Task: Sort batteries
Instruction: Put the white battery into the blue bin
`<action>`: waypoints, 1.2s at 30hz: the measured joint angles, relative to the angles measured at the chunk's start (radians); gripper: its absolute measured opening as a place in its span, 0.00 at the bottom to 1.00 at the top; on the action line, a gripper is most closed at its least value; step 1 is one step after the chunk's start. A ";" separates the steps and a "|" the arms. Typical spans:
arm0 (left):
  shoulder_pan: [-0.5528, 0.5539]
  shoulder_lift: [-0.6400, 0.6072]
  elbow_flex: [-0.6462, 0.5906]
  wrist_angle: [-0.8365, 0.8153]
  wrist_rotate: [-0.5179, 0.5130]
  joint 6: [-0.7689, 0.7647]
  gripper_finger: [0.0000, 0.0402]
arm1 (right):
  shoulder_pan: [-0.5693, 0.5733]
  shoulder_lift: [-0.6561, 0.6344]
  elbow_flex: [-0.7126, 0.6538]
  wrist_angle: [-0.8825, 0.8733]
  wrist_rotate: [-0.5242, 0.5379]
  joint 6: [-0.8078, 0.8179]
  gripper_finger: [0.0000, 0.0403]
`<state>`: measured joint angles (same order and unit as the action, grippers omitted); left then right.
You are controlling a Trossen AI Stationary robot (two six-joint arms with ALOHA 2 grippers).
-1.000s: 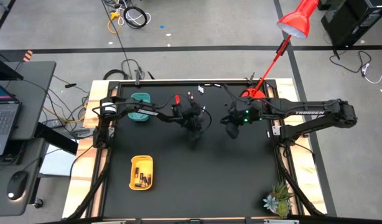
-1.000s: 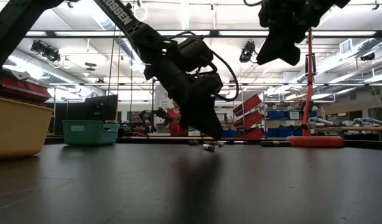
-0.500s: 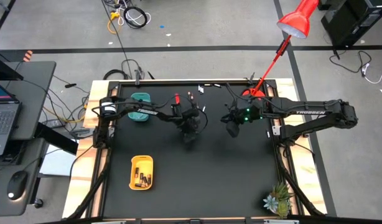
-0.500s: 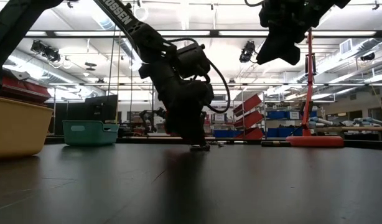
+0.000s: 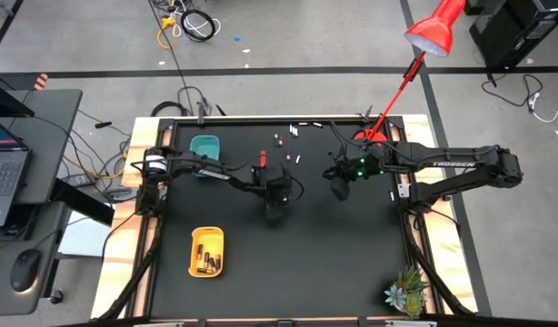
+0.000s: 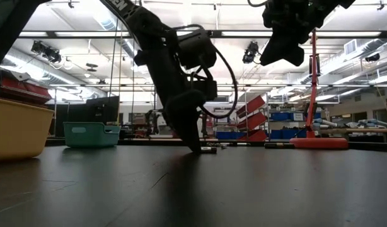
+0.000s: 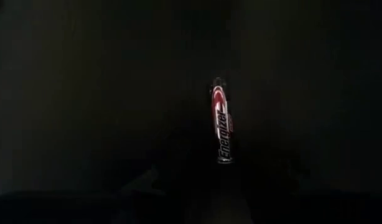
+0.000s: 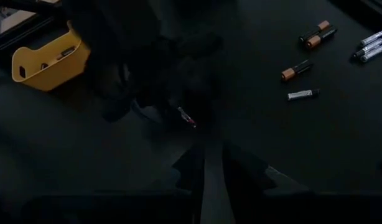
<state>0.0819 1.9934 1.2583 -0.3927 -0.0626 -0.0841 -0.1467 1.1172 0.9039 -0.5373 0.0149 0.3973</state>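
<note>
A red-and-silver battery (image 7: pixel 221 121) lies flat on the black table near its middle, also seen in the low view (image 6: pixel 210 150) and the right wrist view (image 8: pixel 186 116). My left gripper (image 6: pixel 196 147) points steeply down with its tips just above the table beside this battery. It is open and holds nothing; in the high view it (image 5: pixel 276 213) hides the battery. My right gripper (image 5: pixel 337 191) hangs high over the table's right half, its fingers (image 8: pixel 241 165) a narrow gap apart with nothing seen between them. More batteries (image 8: pixel 297 70) lie loose near the far edge (image 5: pixel 279 139).
A yellow tray (image 5: pixel 206 250) holding several batteries stands at the near left. A teal tray (image 5: pixel 204 145) stands at the far left. A red lamp's base (image 5: pixel 370 136) sits at the far right, and a small plant (image 5: pixel 406 291) at the near right corner.
My left gripper has swung toward the table's near edge and sunk, tipping steeper, until its tips stand at the table beside the red-and-silver battery. The battery has stayed where it lay. The teal tray, still partly under the arm, now shows more.
</note>
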 joint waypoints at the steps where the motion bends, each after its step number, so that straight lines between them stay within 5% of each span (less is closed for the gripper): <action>1: -0.007 0.000 0.000 0.000 -0.018 0.001 0.34 | 0.000 0.000 0.000 0.000 0.000 0.000 0.16; 8: -0.050 0.003 -0.003 0.027 -0.041 0.054 0.29 | -0.004 0.000 0.000 0.000 0.000 0.000 0.16; 14: -0.047 0.014 -0.002 0.018 0.031 0.026 0.05 | -0.012 0.000 0.000 0.000 0.001 0.003 0.16; 22: -0.048 0.012 -0.001 0.008 0.038 0.001 0.04 | -0.012 0.000 0.000 0.000 0.001 0.022 0.16; 36: 0.028 -0.189 -0.007 -0.207 -0.007 0.001 0.01 | -0.017 -0.001 0.000 -0.003 0.019 0.025 0.16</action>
<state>0.1095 1.8048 1.2508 -0.5999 -0.0696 -0.0836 -0.1634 1.1164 0.9039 -0.5408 0.0338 0.4221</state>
